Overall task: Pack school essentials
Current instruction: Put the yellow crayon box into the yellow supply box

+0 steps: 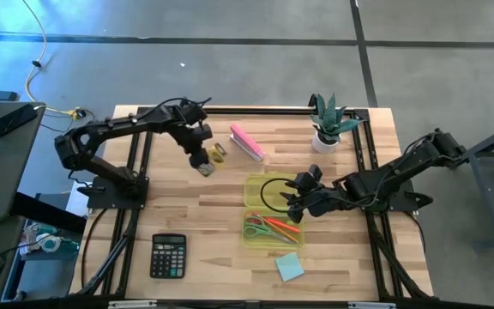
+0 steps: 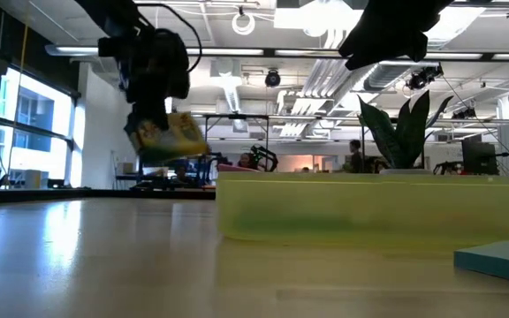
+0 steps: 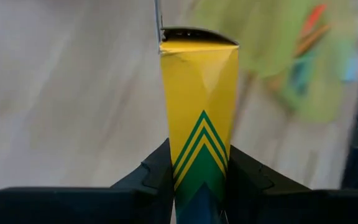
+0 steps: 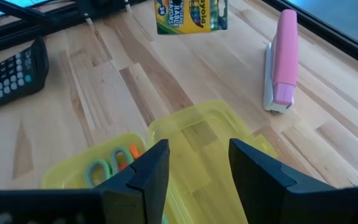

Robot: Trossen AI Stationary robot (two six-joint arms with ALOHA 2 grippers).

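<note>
My left gripper is shut on a yellow-and-green crayon box, held in the air left of the pink stapler. My right gripper is open and hovers over the yellow-green case, touching nothing. In the case lie the green-handled scissors and orange-red pens. The light blue note pad lies flat on the table near the case's near end. I cannot make out the pencil or the tiny orange piece. My left gripper pinches the crayon box's upper end between its two fingers. The fingers come from above, and the box hangs below them, tilted and lifted clear of the table.
A black calculator lies near the table's near left corner. A potted plant stands at the far right. The pink stapler lies between the crayon box and the plant. Bare wood shows left of the case.
</note>
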